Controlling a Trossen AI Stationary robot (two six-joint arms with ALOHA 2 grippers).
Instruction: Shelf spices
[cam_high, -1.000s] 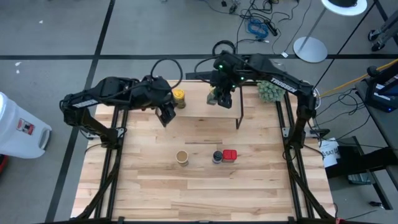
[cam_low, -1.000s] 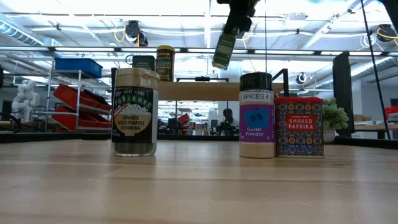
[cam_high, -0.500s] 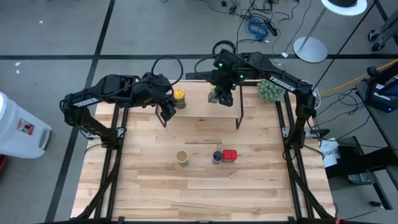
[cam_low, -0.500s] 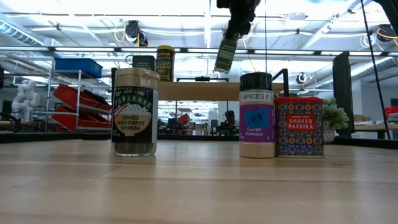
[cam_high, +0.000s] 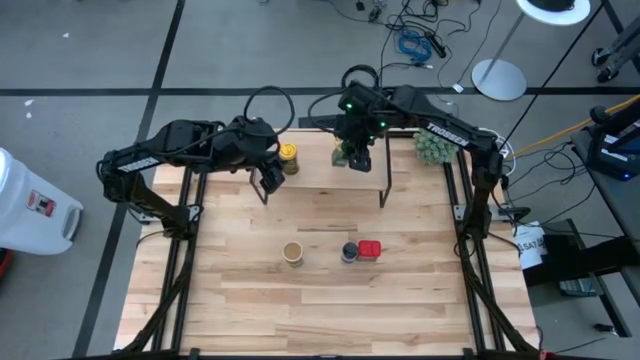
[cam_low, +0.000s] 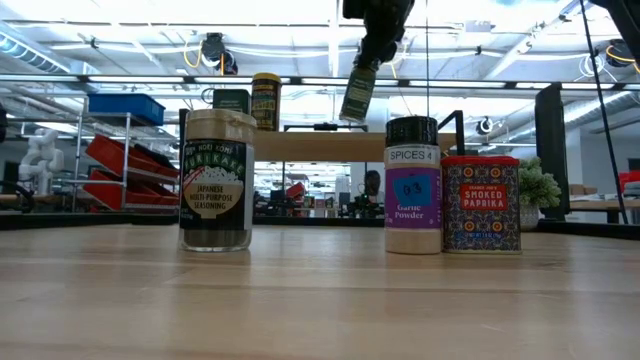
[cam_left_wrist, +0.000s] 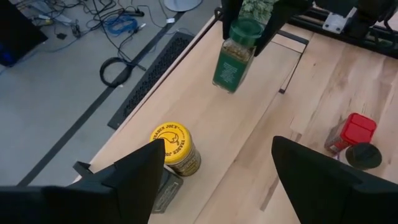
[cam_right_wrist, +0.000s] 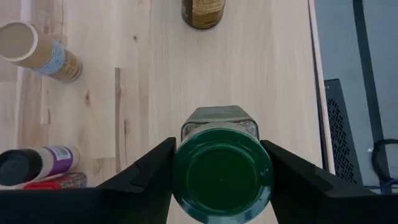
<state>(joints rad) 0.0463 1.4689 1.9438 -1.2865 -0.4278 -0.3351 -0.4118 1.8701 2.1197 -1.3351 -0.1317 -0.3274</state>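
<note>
The shelf (cam_high: 325, 178) stands along the table's far edge, with the yellow-lidded jar (cam_high: 288, 157) and the dark boxy tin (cam_left_wrist: 163, 190) upright on its left part. My right gripper (cam_high: 352, 150) hovers over the shelf's middle, shut on the green-lidded jar (cam_low: 358, 92). My left gripper (cam_high: 268, 181) is open above the shelf's left front edge, near the yellow-lidded jar. On the table's middle stand the tan-lidded jar (cam_high: 292, 252), the black-lidded jar (cam_high: 349, 252) and the red square tin (cam_high: 369, 248). My right gripper pinches the green-lidded jar just under its lid (cam_right_wrist: 222, 174), one finger (cam_right_wrist: 149, 174) on each side. The fingers come from above, pointing down. The jar hangs below them, lifted clear of the shelf top (cam_right_wrist: 249, 62), and is tilted in the low view.
A fuzzy green plant ball (cam_high: 432, 147) sits by the shelf's right end. The shelf's black legs (cam_high: 384, 190) stand on the table. Bare wood lies between the shelf and the three containers, and toward the near edge. The shelf top to the right of the yellow-lidded jar is bare.
My right gripper has carried the green-lidded jar a little toward the table's far edge and slightly down over the shelf; the jar stays tilted. My left gripper has edged slightly toward the far edge and remains open.
</note>
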